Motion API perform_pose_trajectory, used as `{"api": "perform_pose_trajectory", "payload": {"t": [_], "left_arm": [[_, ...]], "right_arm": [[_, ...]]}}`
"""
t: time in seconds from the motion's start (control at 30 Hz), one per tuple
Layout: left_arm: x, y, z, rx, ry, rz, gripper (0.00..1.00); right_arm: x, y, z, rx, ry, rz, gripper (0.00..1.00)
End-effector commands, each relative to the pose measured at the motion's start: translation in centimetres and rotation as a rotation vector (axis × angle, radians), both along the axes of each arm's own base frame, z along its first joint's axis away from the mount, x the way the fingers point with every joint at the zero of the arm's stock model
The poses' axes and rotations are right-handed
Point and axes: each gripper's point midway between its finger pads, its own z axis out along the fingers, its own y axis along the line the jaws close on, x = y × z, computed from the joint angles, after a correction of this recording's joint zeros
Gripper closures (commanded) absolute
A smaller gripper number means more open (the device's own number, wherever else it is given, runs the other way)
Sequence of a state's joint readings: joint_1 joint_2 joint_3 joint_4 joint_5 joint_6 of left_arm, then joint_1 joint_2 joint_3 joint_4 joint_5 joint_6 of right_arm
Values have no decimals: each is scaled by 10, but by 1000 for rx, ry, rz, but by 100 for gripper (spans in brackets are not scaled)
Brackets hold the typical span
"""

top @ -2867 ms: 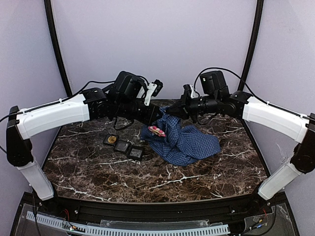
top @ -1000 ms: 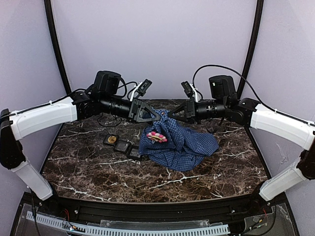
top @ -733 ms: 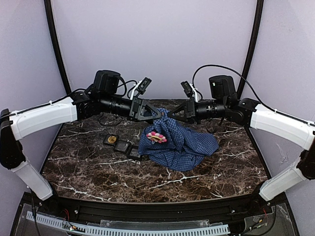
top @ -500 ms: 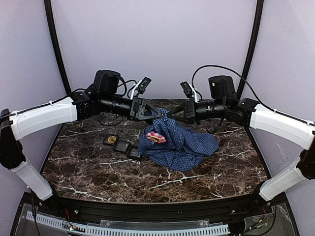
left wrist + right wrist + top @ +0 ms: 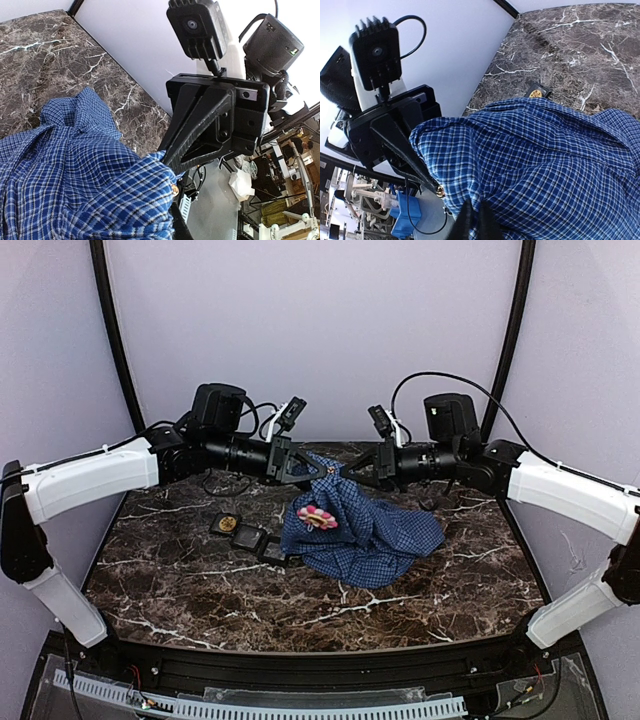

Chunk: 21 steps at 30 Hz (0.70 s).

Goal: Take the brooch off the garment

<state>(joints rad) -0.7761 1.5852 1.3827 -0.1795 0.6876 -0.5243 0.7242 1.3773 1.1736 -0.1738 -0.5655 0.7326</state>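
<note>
Black cases crowd left of the garment.

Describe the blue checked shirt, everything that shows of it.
The shirt is soft woven cloth in a blue, white and dark check. It lies crumpled in a heap at the far middle of the marble table. Its top edge is lifted and pinched from either side by the left gripper and the right gripper, which face each other. A pink and yellow brooch sits on its left front fold. Its lower left edge lies against a small black box.
</note>
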Motion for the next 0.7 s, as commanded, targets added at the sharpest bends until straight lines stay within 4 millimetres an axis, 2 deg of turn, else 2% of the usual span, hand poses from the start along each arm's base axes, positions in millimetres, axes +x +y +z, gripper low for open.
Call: {"api": "perform_pose_trajectory", "payload": {"t": [0.0,0.03,0.07,0.1,0.13,0.17,0.2,0.23,0.37,0.5,0.67], "left_arm": [[6,8,17,-18,-105,66,99],[12,13,18,-3,-136,114,99],[14,17,15,20,-145,142,99],[23,23,16,46,-184,206,99],[22,25,11,76,-191,222,99],[29,30,13,108,-237,274,99],[26,29,12,140,-268,274,99],[32,32,10,174,-291,317,99],[32,28,7,253,-346,354,99],[32,26,8,265,-359,367,99],[27,21,9,251,-343,350,99]], "right_arm": [[17,-14,13,19,13,-137,67],[20,-18,15,20,24,-169,52],[22,-23,18,22,37,-203,42],[26,-29,21,23,44,-253,35],[28,-34,24,28,59,-289,31],[29,-38,27,39,76,-320,29],[29,-41,29,53,102,-345,29],[28,-41,34,81,129,-353,31],[20,-30,41,165,244,-344,43],[12,-18,43,207,315,-328,57],[1,4,46,212,334,-266,67]]}}
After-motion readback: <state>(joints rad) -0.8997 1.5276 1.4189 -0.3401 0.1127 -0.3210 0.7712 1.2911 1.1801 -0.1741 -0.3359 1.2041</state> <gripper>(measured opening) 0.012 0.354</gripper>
